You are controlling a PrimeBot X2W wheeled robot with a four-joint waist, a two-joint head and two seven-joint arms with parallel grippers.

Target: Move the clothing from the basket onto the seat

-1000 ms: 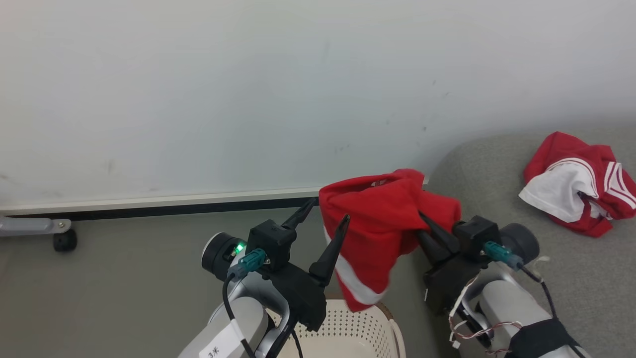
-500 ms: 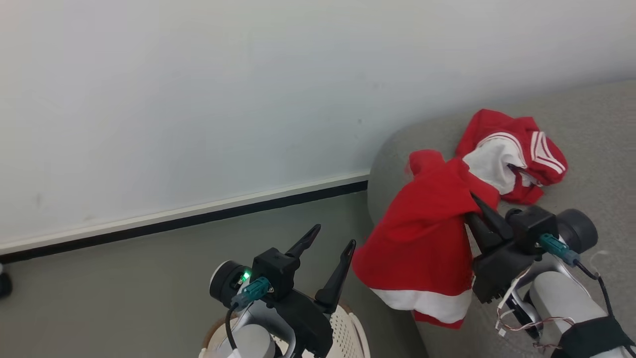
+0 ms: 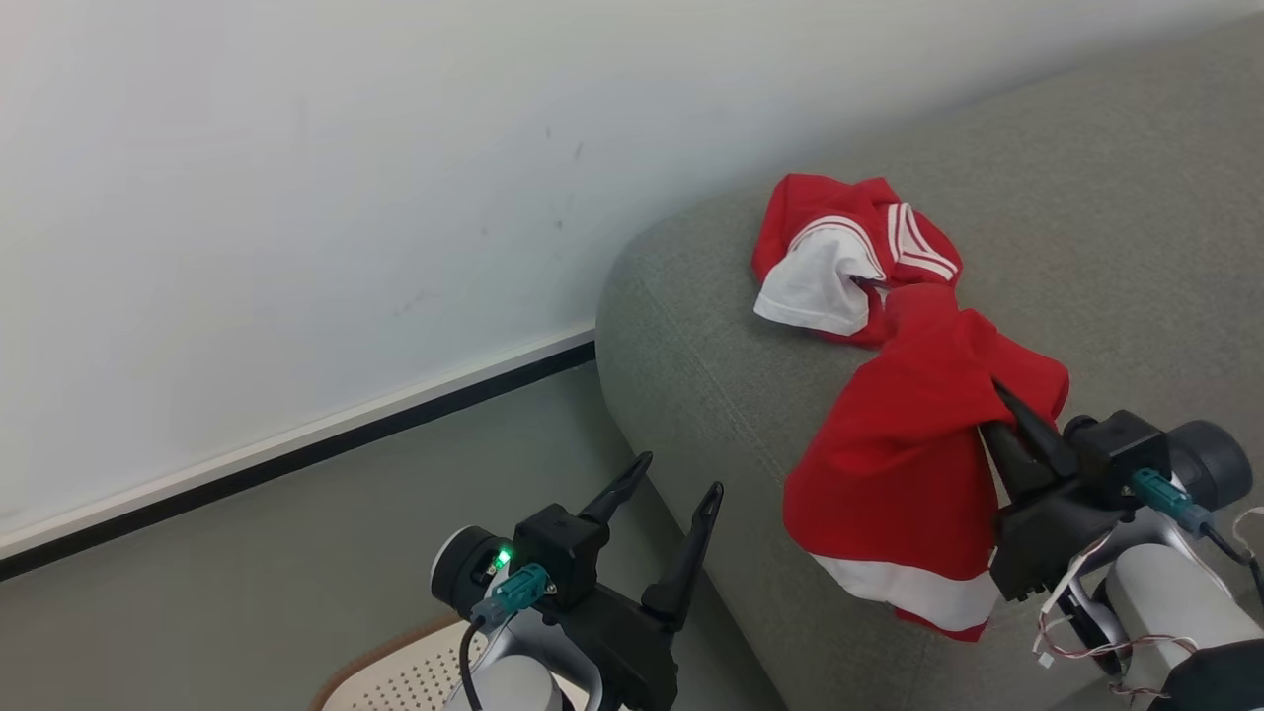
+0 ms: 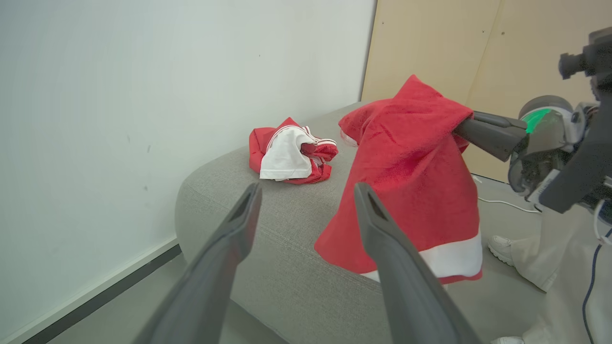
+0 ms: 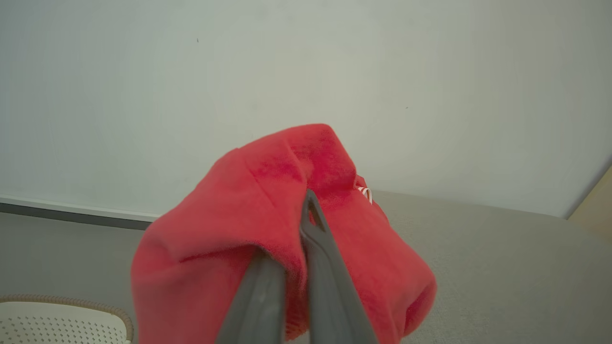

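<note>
My right gripper (image 3: 992, 400) is shut on a red garment (image 3: 913, 444) with a white band at its lower hem; the cloth hangs from the fingers over the grey seat (image 3: 711, 346), near its left edge. The held garment (image 4: 411, 177) and the right gripper (image 4: 466, 128) also appear in the left wrist view. In the right wrist view the red garment (image 5: 267, 210) drapes over the left finger's tip. A red jersey with a white inner side (image 3: 844, 262) lies crumpled on the seat. My left gripper (image 3: 679, 472) stands open and empty past the basket (image 3: 395, 671), by the seat's left edge.
A white wall (image 3: 296, 197) with a black baseboard runs behind. Grey floor lies between wall and seat. A tan panel (image 4: 430, 48) stands at the seat's far end. A person's white shoe (image 4: 502, 248) rests on the floor beyond the seat.
The camera has swung right, so the seat takes up more of the view. My right gripper has carried the red garment from above the basket to over the seat. The left gripper stays open.
</note>
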